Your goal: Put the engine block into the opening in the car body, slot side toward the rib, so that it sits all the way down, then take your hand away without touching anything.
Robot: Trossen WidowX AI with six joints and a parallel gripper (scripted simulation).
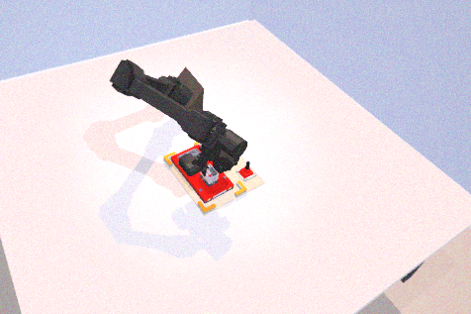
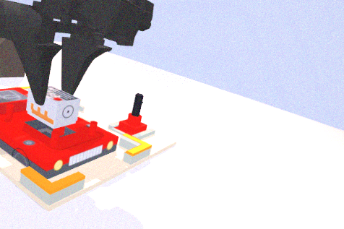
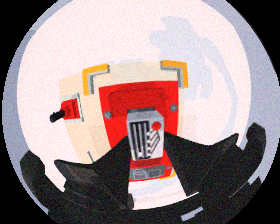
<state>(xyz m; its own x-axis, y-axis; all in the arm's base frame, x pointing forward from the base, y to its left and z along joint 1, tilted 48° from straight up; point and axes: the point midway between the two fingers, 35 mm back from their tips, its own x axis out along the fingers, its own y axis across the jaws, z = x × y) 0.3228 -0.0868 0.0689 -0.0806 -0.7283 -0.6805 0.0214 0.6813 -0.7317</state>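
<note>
The engine block (image 1: 210,176) (image 2: 54,112) (image 3: 143,136) is a light grey box with orange pipes on one side and a round mark on one end. My gripper (image 2: 57,97) (image 3: 147,142) is shut on it, one finger on each side. The block is upright, just above the opening (image 2: 69,131) in the red car body (image 1: 210,192) (image 2: 14,130) (image 3: 114,135). In the exterior view, dark parts of the opening show below the block. A red upright piece stands at the opening's front end. The block's underside and its slot cannot be made out.
The car sits on a beige board (image 1: 254,180) (image 2: 101,167) (image 3: 72,135) between yellow-orange corner brackets (image 1: 207,207) (image 2: 52,184) (image 3: 175,65). Beside it, a red base with an upright black stick (image 1: 247,165) (image 2: 137,105) (image 3: 57,116) stands on a small light plate.
</note>
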